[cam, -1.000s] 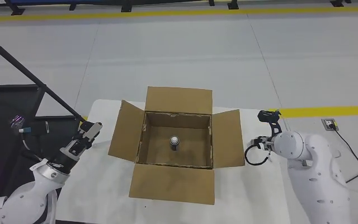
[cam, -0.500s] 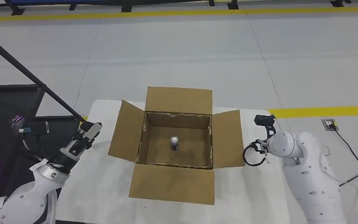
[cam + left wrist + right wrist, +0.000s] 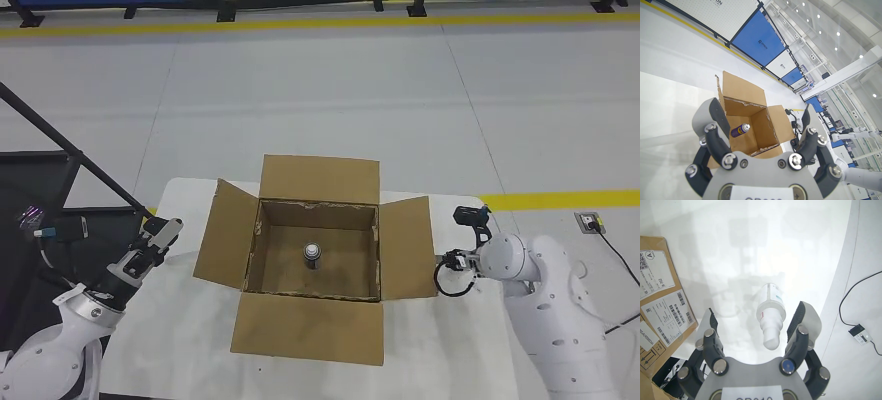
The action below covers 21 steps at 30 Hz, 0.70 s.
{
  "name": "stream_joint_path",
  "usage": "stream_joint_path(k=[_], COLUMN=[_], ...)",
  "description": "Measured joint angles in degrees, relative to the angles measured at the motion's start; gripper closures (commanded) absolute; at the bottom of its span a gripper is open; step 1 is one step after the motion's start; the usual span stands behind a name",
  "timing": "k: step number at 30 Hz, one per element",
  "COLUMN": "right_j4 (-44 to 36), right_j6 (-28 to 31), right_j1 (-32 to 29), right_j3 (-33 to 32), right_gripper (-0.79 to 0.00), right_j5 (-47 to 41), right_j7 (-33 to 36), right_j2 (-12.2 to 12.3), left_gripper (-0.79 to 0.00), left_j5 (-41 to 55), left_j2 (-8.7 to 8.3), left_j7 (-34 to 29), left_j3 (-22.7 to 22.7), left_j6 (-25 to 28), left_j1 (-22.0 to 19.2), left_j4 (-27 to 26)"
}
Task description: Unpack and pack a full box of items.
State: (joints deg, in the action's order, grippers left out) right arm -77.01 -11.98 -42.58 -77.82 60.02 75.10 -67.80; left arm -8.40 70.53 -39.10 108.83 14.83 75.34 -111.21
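Looking down on a big brown cardboard box, sitting in the middle of a white table with all four flaps folding outward. Seeing a small purple-blue metal spray can with a white cap standing upright on the box floor, near the middle.

Finding the left gripper at about 9 o'clock from the box, hanging above the table and pointing toward the box, its two jaws spreading wide and pinching nothing.

Finding the right gripper at about 3 o'clock from the box, just beside the flap there, pointing down at the table. Spotting a white plastic spray bottle standing on the table between its wide-spread jaws. Maybe brushing one black pad, but being too hard to tell.
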Motion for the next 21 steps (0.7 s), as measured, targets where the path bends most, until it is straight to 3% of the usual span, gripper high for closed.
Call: stream_joint_path(k=[3,8,13,16,21], right_j4=[-2.9,-17.2,-30.5,-30.2,-18.5], right_j6=[-1.7,-4.5,-2.1,3.8,11.3], right_j1=[-0.4,-2.2,0.1,4.9,16.0], right_j3=[-1.5,-4.9,-3.4,2.0,16.4], right_gripper=[-0.785,-0.785,-0.785,-0.785,-0.785], right_j5=[1.5,8.6,7.9,1.1,-11.2], right_j7=[-1.1,-0.6,-0.8,0.0,-0.8], right_j2=[0.3,1.4,1.2,0.4,-2.6], left_gripper=[-0.785,-0.785,-0.785,-0.785,-0.785], left_j5=[0.0,0.0,0.0,0.0,0.0], left_j2=[0.0,0.0,0.0,0.0,0.0], left_j7=[0.0,0.0,0.0,0.0,0.1], left_j3=[0.0,0.0,0.0,0.0,0.0], left_j6=[0.0,0.0,0.0,0.0,-0.1], left_j1=[0.0,0.0,0.0,0.0,0.1], left_j4=[0.0,0.0,0.0,0.0,0.0])
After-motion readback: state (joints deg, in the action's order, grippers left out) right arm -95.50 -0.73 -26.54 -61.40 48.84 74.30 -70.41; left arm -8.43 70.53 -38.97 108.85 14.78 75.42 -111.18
